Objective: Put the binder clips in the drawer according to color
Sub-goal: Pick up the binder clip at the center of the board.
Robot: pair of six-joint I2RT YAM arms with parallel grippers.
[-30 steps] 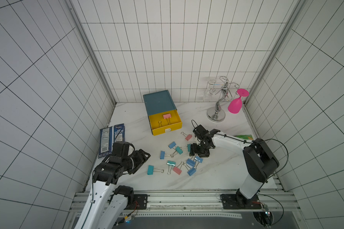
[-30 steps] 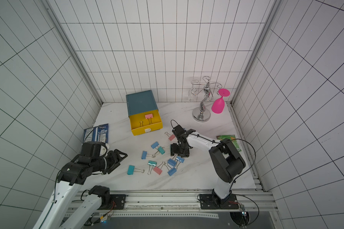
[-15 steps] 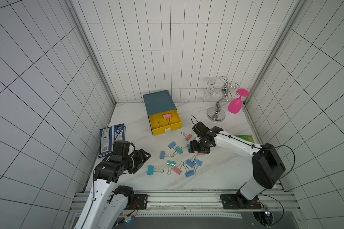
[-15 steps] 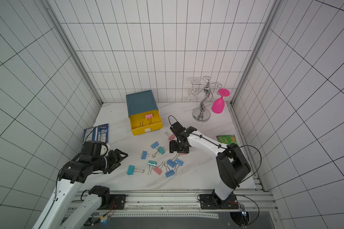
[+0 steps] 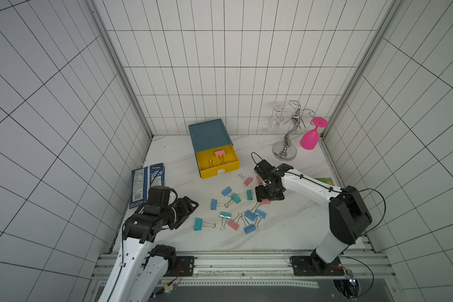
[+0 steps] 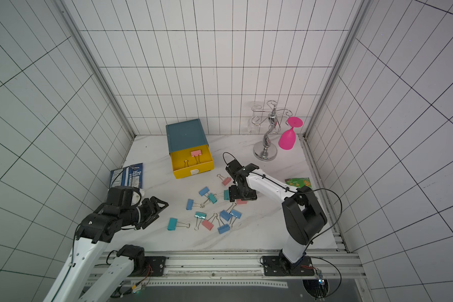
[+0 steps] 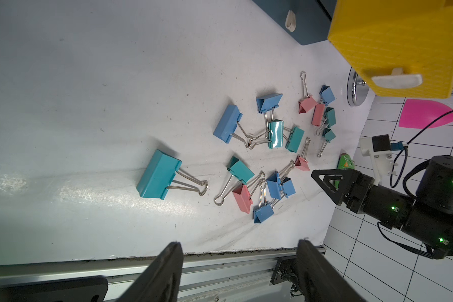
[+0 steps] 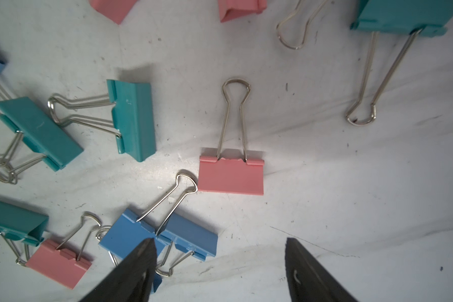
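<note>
**Over the pink clip, fingers wide**

Down on the white table [image 5: 298,222], in both top views, the binder clips [image 5: 236,206] lie in a loose pile, with pink, blue and teal all mixed up. My right gripper [image 5: 268,194] hangs low over the far side of the pile. One pink clip [image 5: 265,201] peeks out from under it. The drawer [image 5: 209,133] stands at the back with its yellow drawer [image 5: 212,174] pulled out, and a stored pink clip [image 5: 219,153] lies inside. My left gripper [image 5: 187,211] waits off to the side, near a big teal clip [image 5: 198,224].

From my left wrist, I see that gripper's two fingers spread wide with nothing between them. The big teal clip is the closest one, and the rest of the pile lies beyond it.

From my right wrist, my two fingers are spread wide too, and they hold nothing. The pink clip lies flat on the table just ahead of my fingertips, with its wire handles pointing away from me. A blue clip [image 8: 120,235] sits under one fingertip, and its wire loop comes right up beside the pink clip's corner.

I think my job now is to grab this pink clip. To do it well, I should slide forward until the pink body sits in the middle between my fingers. Then I should go straight down and squeeze the body, not the thin wires. I must keep off the blue clip, or its loop may drag along. Pink looks like it belongs in the yellow drawer.
</note>
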